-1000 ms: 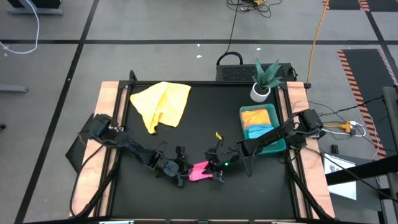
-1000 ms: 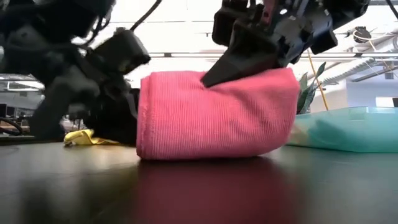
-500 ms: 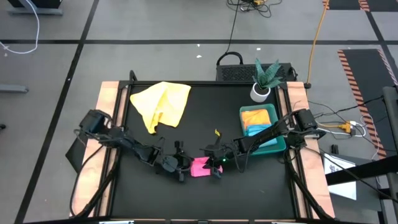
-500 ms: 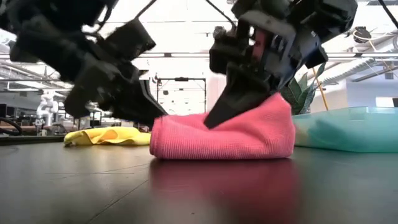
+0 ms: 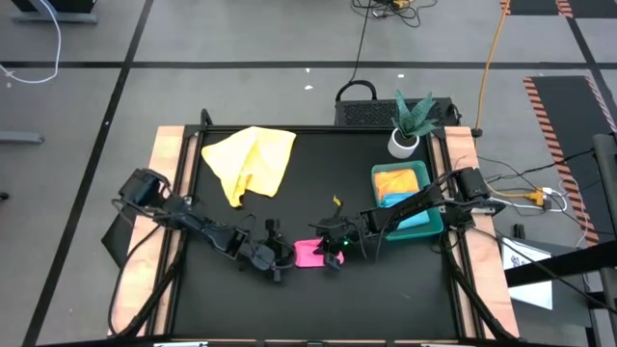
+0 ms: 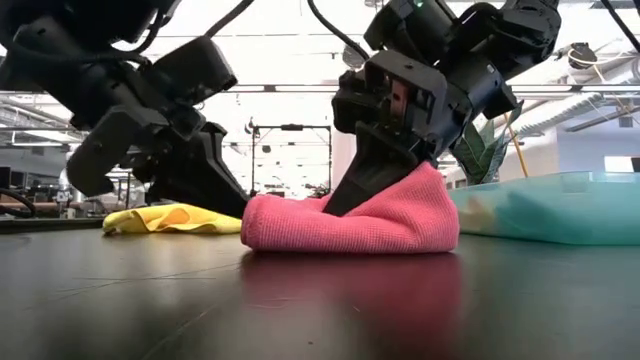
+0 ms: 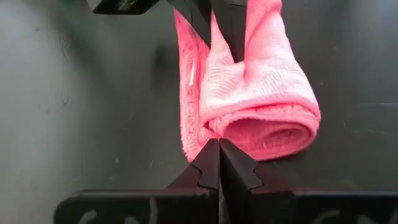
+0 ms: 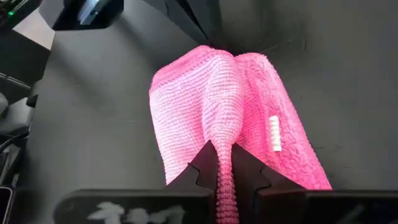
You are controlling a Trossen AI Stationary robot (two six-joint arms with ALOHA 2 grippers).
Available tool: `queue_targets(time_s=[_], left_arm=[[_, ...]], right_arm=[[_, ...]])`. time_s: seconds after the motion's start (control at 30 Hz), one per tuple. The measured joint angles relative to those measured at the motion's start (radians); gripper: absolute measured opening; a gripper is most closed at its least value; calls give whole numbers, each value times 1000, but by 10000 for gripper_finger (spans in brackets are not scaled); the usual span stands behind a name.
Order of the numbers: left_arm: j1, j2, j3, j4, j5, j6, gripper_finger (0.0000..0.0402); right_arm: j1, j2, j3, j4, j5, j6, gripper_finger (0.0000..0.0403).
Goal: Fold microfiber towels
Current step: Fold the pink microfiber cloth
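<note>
**Pink towel pinched from both sides near the table's centre**

The pink towel (image 5: 309, 253) lies bunched in a thick folded roll on the black table (image 5: 318, 183), just in front of its centre. Its ribbed pile puckers into a ridge where the right gripper (image 8: 219, 163) clamps it. The left gripper (image 7: 219, 163) is closed on the towel's opposite edge. A yellow towel (image 5: 251, 162) lies crumpled near the back left corner. More folded cloths sit in the tray (image 5: 436, 223) by the right edge.
</note>
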Motion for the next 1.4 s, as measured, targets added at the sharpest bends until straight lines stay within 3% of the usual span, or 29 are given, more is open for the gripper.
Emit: queue_targets(time_s=[0.3, 0.63, 0.83, 1.17, 1.3, 1.4], left_arm=[[37, 24, 0, -15, 10, 10, 10], [46, 124, 1, 149, 27, 48, 12], [48, 127, 1, 157, 33, 64, 3], [29, -40, 1, 5, 34, 57, 12], [2, -104, 1, 36, 42, 66, 4], [-1, -105, 1, 129, 103, 97, 9]], right_arm=[[11, -50, 0, 2, -29, -1, 8], [-24, -43, 0, -34, 32, 8, 8], [-32, -38, -24, -31, 30, 4, 9], [-31, -38, -87, 25, 30, 48, 30], [-31, -38, -92, 61, 28, 32, 64], [-37, -57, -93, 56, 25, 17, 99]])
